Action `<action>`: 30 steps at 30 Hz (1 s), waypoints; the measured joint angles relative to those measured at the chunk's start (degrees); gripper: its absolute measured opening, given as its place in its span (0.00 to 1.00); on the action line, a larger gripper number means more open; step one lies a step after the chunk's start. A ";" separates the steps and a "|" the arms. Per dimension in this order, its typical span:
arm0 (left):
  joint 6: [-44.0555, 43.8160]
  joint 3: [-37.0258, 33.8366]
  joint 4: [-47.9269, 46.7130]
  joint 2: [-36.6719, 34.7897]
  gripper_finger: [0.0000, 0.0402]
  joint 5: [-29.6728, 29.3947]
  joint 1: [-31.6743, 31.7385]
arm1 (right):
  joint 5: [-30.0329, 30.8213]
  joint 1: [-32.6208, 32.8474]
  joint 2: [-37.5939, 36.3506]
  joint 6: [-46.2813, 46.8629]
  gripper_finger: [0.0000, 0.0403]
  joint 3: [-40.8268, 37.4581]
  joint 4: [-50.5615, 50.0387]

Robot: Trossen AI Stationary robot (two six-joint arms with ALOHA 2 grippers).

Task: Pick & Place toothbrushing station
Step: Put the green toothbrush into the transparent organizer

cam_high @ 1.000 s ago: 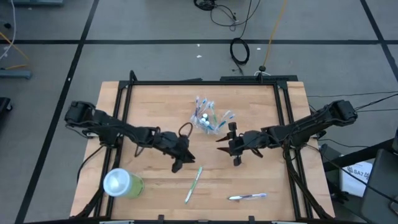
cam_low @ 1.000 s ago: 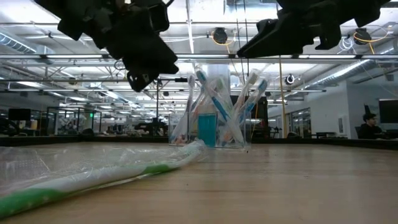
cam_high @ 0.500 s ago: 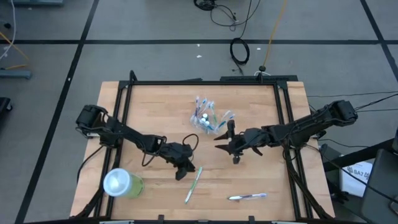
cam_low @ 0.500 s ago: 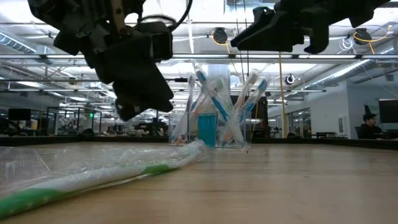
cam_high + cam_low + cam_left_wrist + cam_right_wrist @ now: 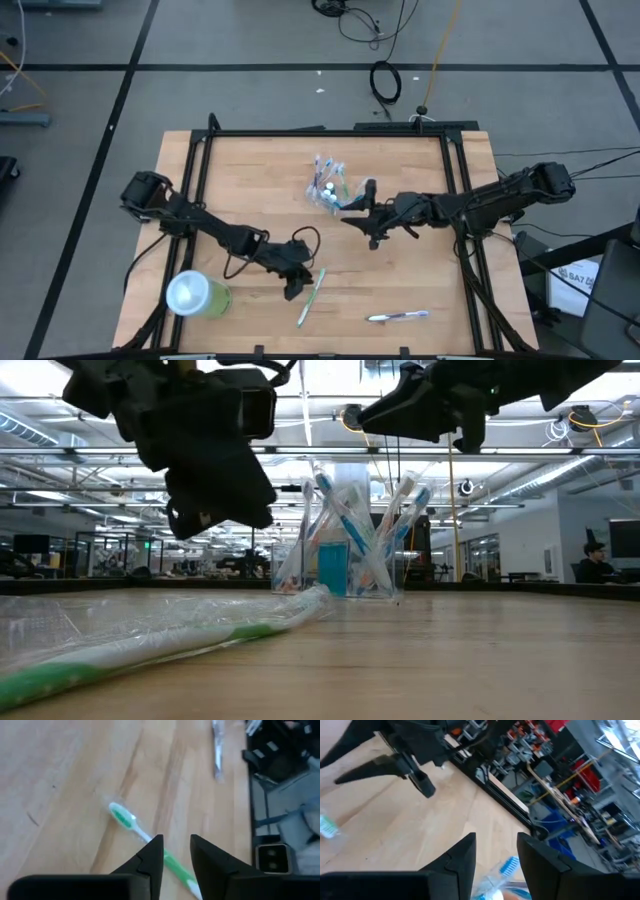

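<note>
Wooden table [image 5: 240, 170] with toothbrushes to tidy.
Left gripper [image 5: 293, 287] hangs over the green toothbrush [image 5: 311, 296], fingers a little apart and empty, likely to grab it. Right gripper [image 5: 358, 208], part open and empty, waits beside the clear cup [image 5: 328, 193] of brushes.

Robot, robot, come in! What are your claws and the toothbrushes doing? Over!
Left gripper open above green toothbrush. Right gripper open, empty, beside the cup. Nothing blocking.

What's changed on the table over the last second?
The left claw swung toward the table's near edge, over the green toothbrush. The right claw moved toward the clear cup of brushes. Neither holds anything. Both loose toothbrushes and the green tumbler stayed put.
</note>
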 joint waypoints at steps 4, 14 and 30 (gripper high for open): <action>-0.98 -0.02 0.94 2.31 0.34 -1.10 -0.01 | -5.15 -1.68 0.00 -0.17 0.33 0.00 0.02; -5.13 -0.03 6.41 9.99 0.48 -8.27 -0.40 | -7.14 -3.27 0.00 -0.15 0.33 0.00 0.68; 0.22 0.05 13.47 14.41 0.35 -8.95 -1.67 | -7.20 -3.18 0.00 3.34 0.33 0.00 1.05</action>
